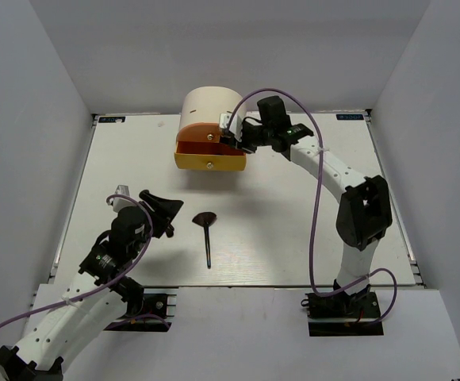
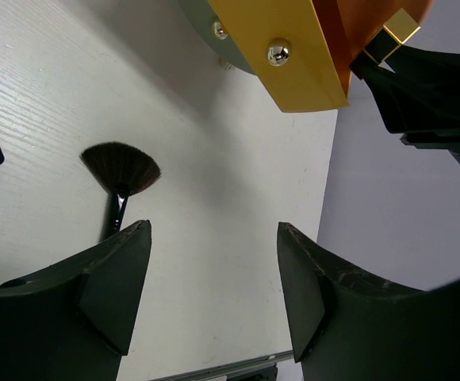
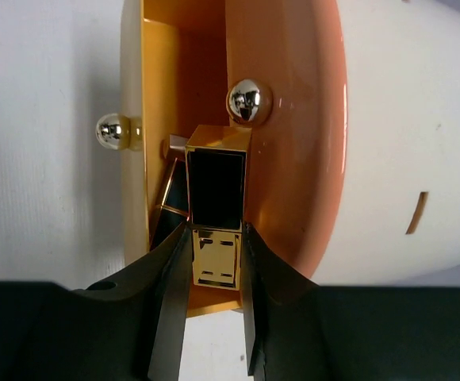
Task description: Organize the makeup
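Two jaws of the right gripper (image 3: 216,250) stand partly closed, pinching the gold base of a black-and-gold lipstick (image 3: 216,189). Its black end points into the open yellow drawer (image 3: 132,95) of the round cream box (image 3: 420,119). A second dark-and-gold piece (image 3: 169,208) lies in that drawer just beside it. The lipstick sits close to the orange drawer (image 3: 301,159) and its knob (image 3: 249,101). A skewed release could, I judge, wedge it on the drawer's edge or tip it onto the table (image 1: 293,230). The left gripper (image 2: 212,232) hangs wide open and empty near the black fan brush (image 2: 121,169), which lies on the table, not yet stored. A careless descent could crush its bristles.
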Robot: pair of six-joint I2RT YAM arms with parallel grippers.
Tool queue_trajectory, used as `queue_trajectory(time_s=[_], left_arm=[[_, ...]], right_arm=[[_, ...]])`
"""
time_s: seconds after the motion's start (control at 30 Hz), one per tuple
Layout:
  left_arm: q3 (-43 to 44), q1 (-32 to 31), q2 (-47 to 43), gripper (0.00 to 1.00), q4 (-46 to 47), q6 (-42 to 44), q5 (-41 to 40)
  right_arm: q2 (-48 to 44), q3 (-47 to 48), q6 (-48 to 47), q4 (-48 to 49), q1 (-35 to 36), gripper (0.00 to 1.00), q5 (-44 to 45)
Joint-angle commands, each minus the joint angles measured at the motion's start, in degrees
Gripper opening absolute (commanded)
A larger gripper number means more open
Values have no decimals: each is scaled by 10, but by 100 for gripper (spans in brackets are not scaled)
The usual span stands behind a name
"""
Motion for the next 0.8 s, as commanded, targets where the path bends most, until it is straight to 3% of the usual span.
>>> queue_trajectory(time_s=[0.0,0.07,0.17,0.3,0.33,0.43,0.47,0.5,0.57,0.63,0.77], left_arm=[[0,-2,-3,74,4,-1,0],[1,-2,-2,74,2,-2,0],[0,-2,0,74,2,-2,0],[-2,-2,1,74,9,-2,1],[-2,-2,2,74,9,-2,1],[-2,-2,6,74,9,-2,2],[-3,-2,4,74,9,-1,2],[-3,-2,4,74,10,-1,3],[-4,-2,4,74,10,-1,2],[-3,-2,4,74,11,-2,2],[-1,-2,3,74,9,-2,1]], right_arm=[[10,30,10,22,3,25,26],[11,35,18,17,2,43,26],[0,26,26,20,2,54,14],[-14,16,36,28,1,54,3],[-20,16,44,29,2,53,2],[-34,18,67,39,0,22,-30],[-39,17,69,39,-3,4,-43],[-42,15,67,36,0,0,-62],[-50,13,22,10,-1,0,-129],[-45,21,-55,-99,2,0,-179],[-2,59,-111,-187,16,0,-184]])
